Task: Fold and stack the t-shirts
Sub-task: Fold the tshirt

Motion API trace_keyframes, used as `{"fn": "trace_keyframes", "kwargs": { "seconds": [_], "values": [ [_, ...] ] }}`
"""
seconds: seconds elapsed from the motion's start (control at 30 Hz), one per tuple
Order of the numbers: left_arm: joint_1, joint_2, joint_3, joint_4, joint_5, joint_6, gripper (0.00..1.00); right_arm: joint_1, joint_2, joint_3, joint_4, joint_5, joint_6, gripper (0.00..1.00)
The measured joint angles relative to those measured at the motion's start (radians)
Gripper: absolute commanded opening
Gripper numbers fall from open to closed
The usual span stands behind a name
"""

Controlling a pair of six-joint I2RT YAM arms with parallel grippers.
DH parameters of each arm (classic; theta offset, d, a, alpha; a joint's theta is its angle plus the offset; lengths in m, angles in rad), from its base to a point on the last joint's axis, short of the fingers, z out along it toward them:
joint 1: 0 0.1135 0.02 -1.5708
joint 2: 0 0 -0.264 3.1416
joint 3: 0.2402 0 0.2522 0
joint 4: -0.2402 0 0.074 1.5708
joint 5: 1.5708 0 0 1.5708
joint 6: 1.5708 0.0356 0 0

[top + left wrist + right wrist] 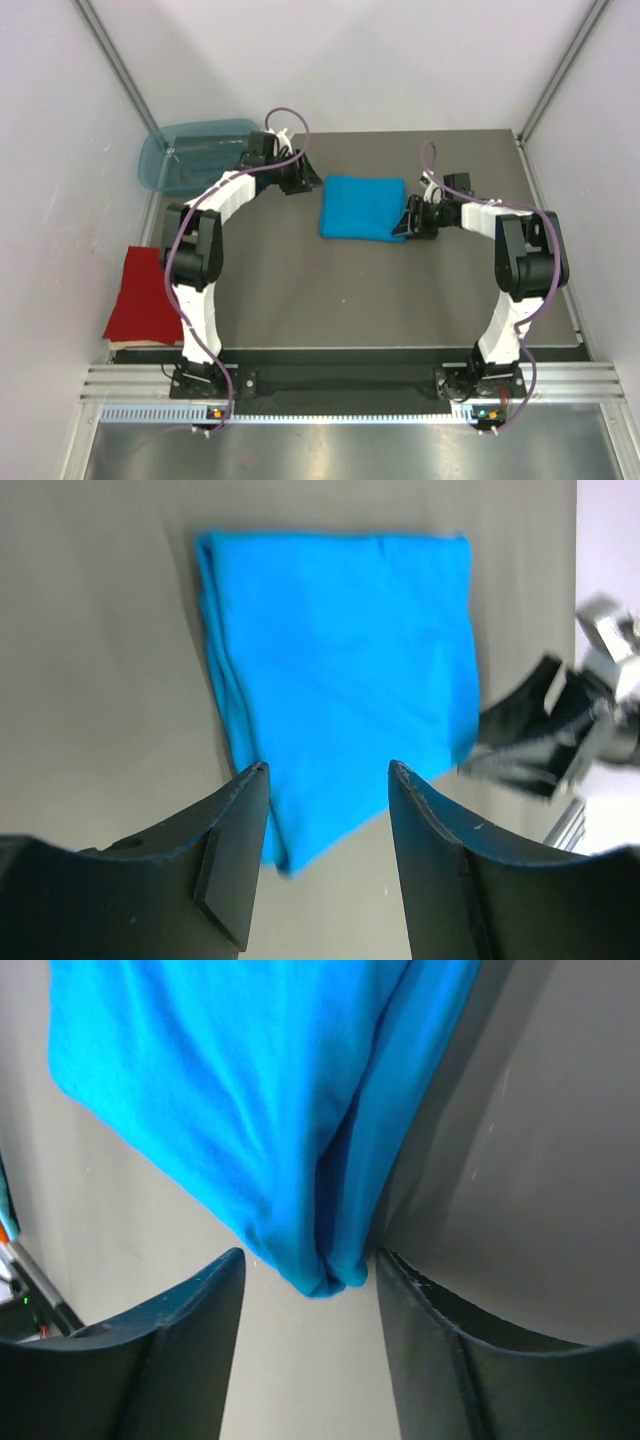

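The turquoise t-shirt (362, 207) lies folded into a flat rectangle in the middle of the dark table (400, 300). My left gripper (303, 178) is at its far left corner. In the left wrist view this gripper (328, 770) is open, with the shirt (340, 660) just ahead of the fingertips and not clamped. At the shirt's right edge my right gripper (410, 218) also stands open (305, 1260). A bunched corner of the shirt (320, 1265) sits between its tips, close to the right finger (420, 1300). The red t-shirt (140, 295) lies folded at the table's left edge.
A translucent blue-green tub (195, 155) stands at the back left, behind the left arm. The right arm's gripper (555, 730) shows at the right of the left wrist view. Grey walls close in the table on both sides.
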Motion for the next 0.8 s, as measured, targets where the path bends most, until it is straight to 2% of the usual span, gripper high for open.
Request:
{"fn": "trace_keyframes", "kwargs": {
  "seconds": [0.13,0.3,0.63,0.67,0.7,0.77,0.8],
  "values": [
    [-0.012,-0.095,-0.127,0.002,0.002,0.041,0.56,-0.001,-0.002,-0.016,0.009,-0.024,-0.005,0.52],
    [-0.045,-0.067,-0.248,-0.01,0.002,0.06,0.57,-0.003,-0.002,-0.029,0.022,-0.045,-0.006,0.49],
    [-0.085,-0.041,-0.272,0.005,0.01,0.083,0.56,-0.009,-0.002,-0.033,0.026,-0.075,-0.03,0.56],
    [-0.086,-0.041,-0.272,0.005,0.009,0.084,0.55,-0.01,-0.002,-0.032,0.024,-0.078,-0.034,0.54],
    [-0.087,-0.04,-0.272,0.006,0.008,0.085,0.54,-0.011,-0.001,-0.03,0.021,-0.079,-0.037,0.48],
    [-0.088,-0.038,-0.272,0.006,0.004,0.087,0.4,-0.011,0.003,-0.026,0.016,-0.075,-0.048,0.38],
    [-0.088,-0.037,-0.272,0.003,-0.003,0.093,0.28,-0.011,0.006,-0.026,0.014,-0.072,-0.053,0.24]
  ]
}}
